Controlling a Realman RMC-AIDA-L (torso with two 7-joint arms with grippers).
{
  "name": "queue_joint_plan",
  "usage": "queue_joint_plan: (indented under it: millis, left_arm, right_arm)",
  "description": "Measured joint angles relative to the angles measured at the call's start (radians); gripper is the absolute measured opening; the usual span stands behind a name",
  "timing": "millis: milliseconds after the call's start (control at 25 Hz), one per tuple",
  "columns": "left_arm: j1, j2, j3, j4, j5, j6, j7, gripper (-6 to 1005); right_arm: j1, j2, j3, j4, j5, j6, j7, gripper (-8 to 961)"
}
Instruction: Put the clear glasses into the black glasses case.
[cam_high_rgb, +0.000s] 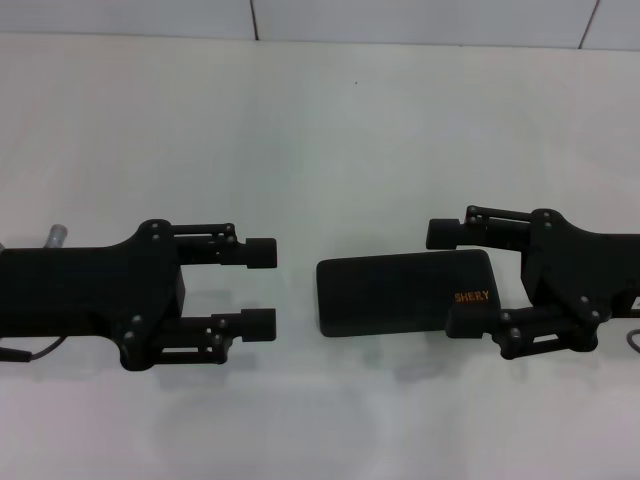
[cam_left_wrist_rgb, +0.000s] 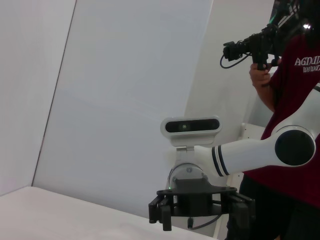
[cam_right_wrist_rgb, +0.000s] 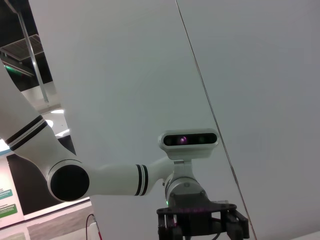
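Observation:
The black glasses case (cam_high_rgb: 390, 292) lies shut and flat on the white table, right of centre in the head view, with orange "SHERY" lettering near its right end. My right gripper (cam_high_rgb: 455, 277) is open at that end. One finger sits just beyond the case's far edge and the other overlaps its near right corner. My left gripper (cam_high_rgb: 262, 288) is open and holds nothing, a short gap left of the case, pointing at it. The clear glasses are out of view in every frame. The left wrist view shows the right gripper (cam_left_wrist_rgb: 200, 206) from afar.
A small grey cylinder (cam_high_rgb: 56, 236) pokes out behind my left arm. The white table (cam_high_rgb: 330, 130) runs back to a tiled wall. In the left wrist view a person in a dark red shirt (cam_left_wrist_rgb: 295, 95) stands behind the robot holding a camera.

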Motion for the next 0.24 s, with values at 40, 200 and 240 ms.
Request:
queue_joint_plan:
  millis: [40,200,240]
  left_arm:
    - [0.000,0.000,0.000,0.000,0.000,0.000,0.000,648]
    - [0.000,-0.001,0.000,0.000,0.000,0.000,0.001,648]
    - [0.000,-0.001,0.000,0.000,-0.001,0.000,0.004,648]
  right_arm:
    - [0.000,0.000,0.000,0.000,0.000,0.000,0.000,857]
    - [-0.002,0.000,0.000,0.000,0.000,0.001,0.000,857]
    - [-0.003,0.000,0.000,0.000,0.000,0.001,0.000,857]
